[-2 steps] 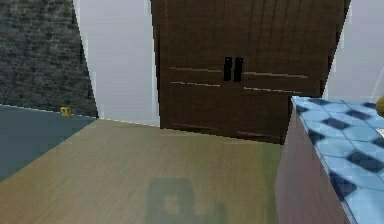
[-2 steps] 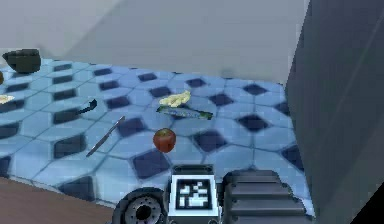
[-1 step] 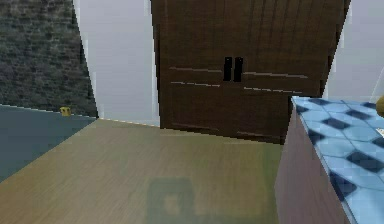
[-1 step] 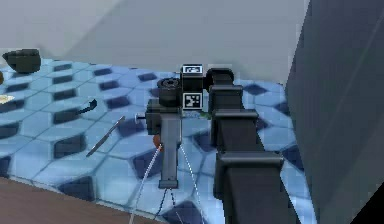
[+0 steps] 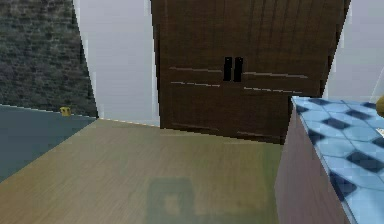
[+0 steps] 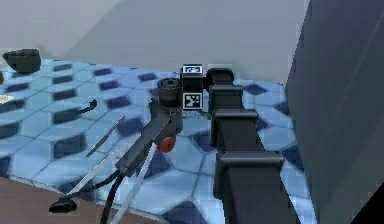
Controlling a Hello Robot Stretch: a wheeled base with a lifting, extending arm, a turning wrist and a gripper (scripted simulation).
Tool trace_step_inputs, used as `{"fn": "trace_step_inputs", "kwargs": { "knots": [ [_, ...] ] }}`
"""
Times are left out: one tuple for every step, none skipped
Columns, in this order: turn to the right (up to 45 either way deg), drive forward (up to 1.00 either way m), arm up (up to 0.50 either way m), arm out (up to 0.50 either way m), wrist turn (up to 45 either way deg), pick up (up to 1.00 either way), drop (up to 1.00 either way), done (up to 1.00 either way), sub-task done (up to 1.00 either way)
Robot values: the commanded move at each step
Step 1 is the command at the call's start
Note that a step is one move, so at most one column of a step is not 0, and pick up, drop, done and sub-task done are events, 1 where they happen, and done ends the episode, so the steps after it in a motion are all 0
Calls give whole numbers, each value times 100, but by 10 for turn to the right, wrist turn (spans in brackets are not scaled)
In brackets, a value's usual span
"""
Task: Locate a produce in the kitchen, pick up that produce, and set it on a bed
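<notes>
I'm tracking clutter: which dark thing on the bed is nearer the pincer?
The small curved one; the bowl-like one sits farther off, at the arm side view's upper left.

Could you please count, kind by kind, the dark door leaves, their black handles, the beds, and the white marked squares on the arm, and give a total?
Dark brown door leaves: 2
Black door handles: 2
Bed with blue patterned cover: 1
White marked squares: 2
Total: 7
</notes>
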Motion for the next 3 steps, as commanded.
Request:
{"fn": "trace_step_inputs", "kwargs": {
  "knots": [
    [0,0,0,0,450,0,0,0,0],
    [0,0,0,0,450,0,0,0,0],
    [0,0,0,0,270,0,0,0,0]
  ]
}}
